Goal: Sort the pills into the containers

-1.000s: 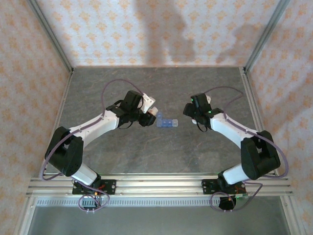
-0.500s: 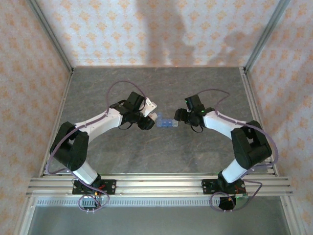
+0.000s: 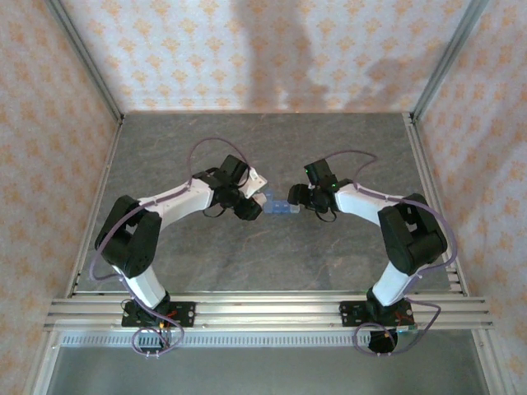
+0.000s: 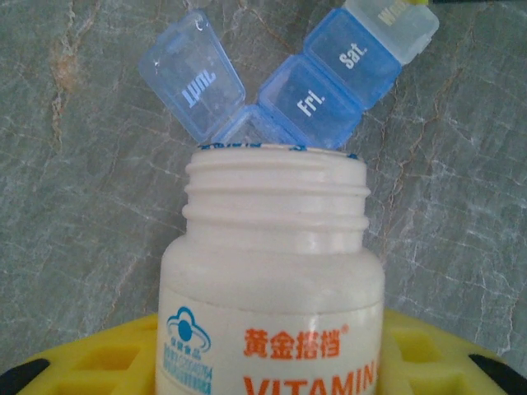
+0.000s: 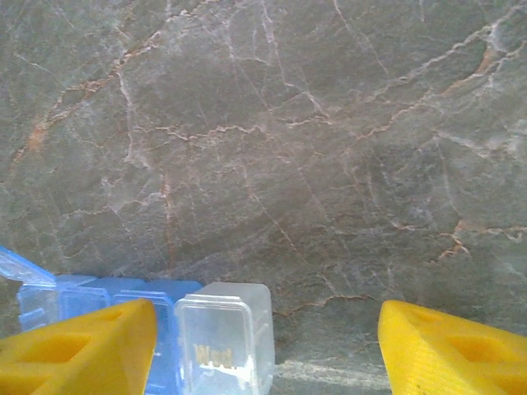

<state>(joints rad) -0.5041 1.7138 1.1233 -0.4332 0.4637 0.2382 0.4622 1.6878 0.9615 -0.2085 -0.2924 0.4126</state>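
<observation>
The containers (image 3: pixel 280 207) are a short blue translucent strip on the grey table. Its "Thur" lid (image 4: pixel 191 74) stands open, next to the closed "Fri" (image 4: pixel 311 100) and "Sat" (image 4: pixel 354 53) cells. My left gripper (image 4: pixel 272 362) is shut on an uncapped white vitamin bottle (image 4: pixel 272 280), whose mouth sits just short of the open cell. My right gripper (image 5: pixel 268 350) is open at the strip's right end. The clear "Wed" cell (image 5: pixel 222 337) lies between its yellow fingers (image 5: pixel 78 346), close to the left one. The pills are hidden.
From above, the left gripper (image 3: pixel 251 202) and right gripper (image 3: pixel 298 202) face each other across the strip at mid-table. Patterned walls close in the back and both sides. A metal rail (image 3: pixel 263 309) runs along the near edge.
Both arms swung inward. The right gripper travelled left up to the strip's right end and its jaws narrowed a little. The left gripper moved down with the bottle.
</observation>
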